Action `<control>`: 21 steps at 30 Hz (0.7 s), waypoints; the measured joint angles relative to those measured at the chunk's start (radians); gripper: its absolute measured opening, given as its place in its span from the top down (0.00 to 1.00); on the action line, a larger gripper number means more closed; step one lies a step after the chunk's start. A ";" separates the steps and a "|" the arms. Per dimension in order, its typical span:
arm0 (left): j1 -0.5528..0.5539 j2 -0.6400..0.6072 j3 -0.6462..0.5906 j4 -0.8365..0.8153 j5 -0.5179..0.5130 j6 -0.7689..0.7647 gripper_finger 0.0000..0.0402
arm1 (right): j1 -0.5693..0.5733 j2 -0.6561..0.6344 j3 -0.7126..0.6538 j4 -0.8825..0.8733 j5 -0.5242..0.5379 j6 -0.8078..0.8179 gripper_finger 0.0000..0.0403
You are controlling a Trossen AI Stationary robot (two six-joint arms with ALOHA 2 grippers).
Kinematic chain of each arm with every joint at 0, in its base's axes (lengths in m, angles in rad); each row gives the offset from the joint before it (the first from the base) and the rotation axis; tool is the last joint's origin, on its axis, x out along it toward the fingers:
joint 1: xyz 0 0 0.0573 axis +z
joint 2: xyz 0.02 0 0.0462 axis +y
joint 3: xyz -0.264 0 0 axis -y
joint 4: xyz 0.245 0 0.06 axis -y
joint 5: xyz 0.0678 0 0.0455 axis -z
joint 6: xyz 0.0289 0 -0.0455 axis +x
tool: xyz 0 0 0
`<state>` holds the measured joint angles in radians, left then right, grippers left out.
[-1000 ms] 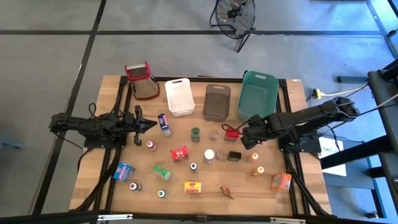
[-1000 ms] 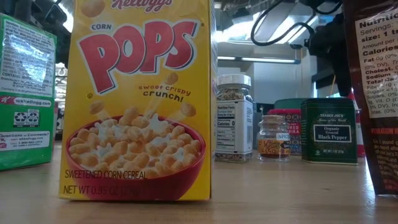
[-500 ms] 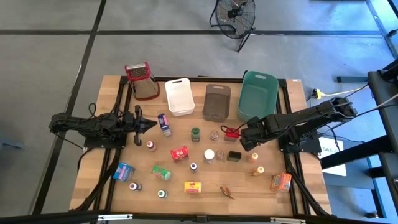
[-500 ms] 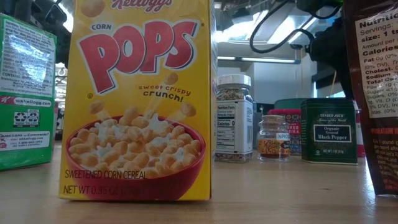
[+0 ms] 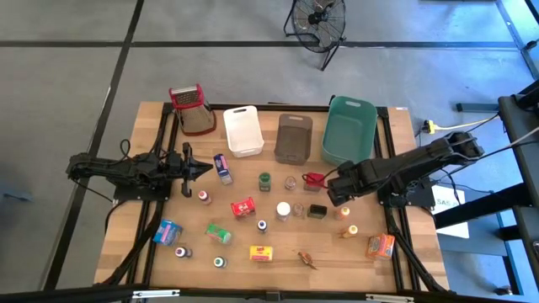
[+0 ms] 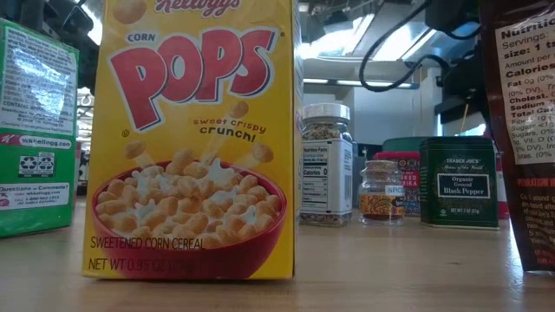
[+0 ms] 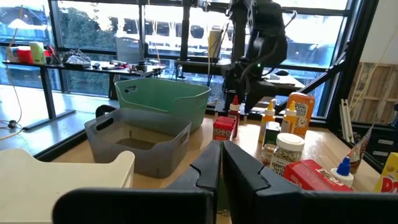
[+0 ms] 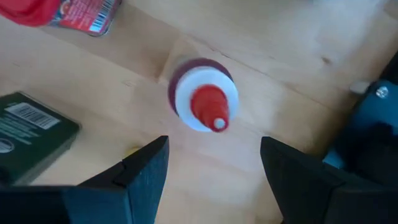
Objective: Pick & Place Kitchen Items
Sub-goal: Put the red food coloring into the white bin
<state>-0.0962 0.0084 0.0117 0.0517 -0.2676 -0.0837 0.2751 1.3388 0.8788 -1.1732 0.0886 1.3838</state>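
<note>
Right gripper [image 8: 211, 171] shifted over upright red-tipped bottle [image 8: 204, 102], fingers spread; left fingers [image 7: 208, 168] pressed together.

Left arm lies extended across the table's left side, its left gripper [image 5: 205, 169] with fingers pressed together. Right arm reaches inward from the right, right gripper [image 8: 213, 169] pointing downward, fingers spread apart.
</note>
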 joint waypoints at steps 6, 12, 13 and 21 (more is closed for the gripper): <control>0.000 0.000 0.000 0.000 0.000 0.000 0.97 | 0.019 0.000 -0.049 0.117 0.016 0.002 0.36; 0.000 0.000 0.000 0.000 0.000 0.000 0.98 | 0.021 0.000 -0.098 0.128 0.025 0.023 0.36; 0.000 0.000 0.000 0.000 0.000 0.000 0.98 | 0.021 0.000 -0.107 0.133 0.039 0.023 0.36; 0.000 0.000 0.000 0.000 0.000 0.000 0.98 | 0.021 0.000 -0.150 0.204 0.129 0.010 0.36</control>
<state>-0.0961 0.0085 0.0120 0.0517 -0.2676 -0.0837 0.2962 1.3388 0.7292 -0.9687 0.2173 1.3940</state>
